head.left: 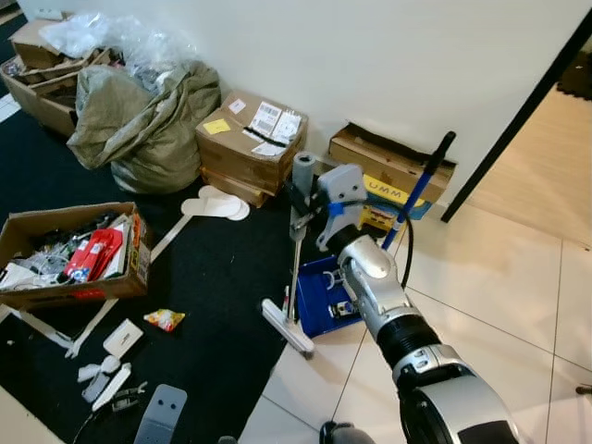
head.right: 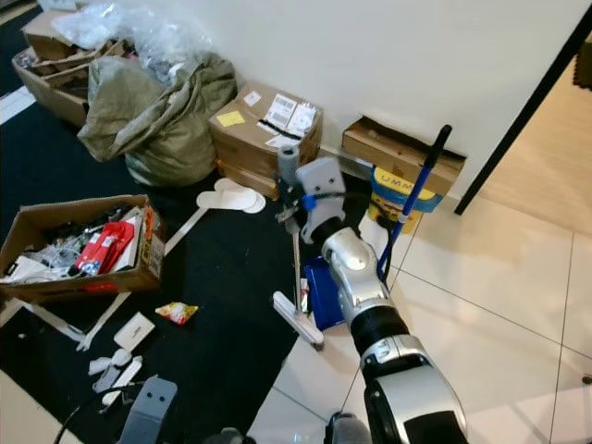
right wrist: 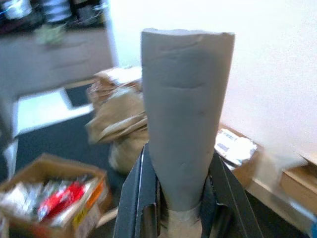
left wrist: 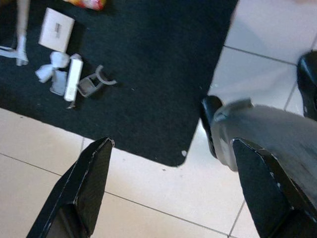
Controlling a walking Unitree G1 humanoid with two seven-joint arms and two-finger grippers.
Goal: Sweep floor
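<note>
One light, stiff broom stands with its head at the black mat's edge, the right gripper pinching its grey handle top, a workable hold.

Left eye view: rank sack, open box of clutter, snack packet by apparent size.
1. sack
2. open box, somewhat nearer the camera, so the gap is unsure
3. snack packet, clearly smallest
</note>
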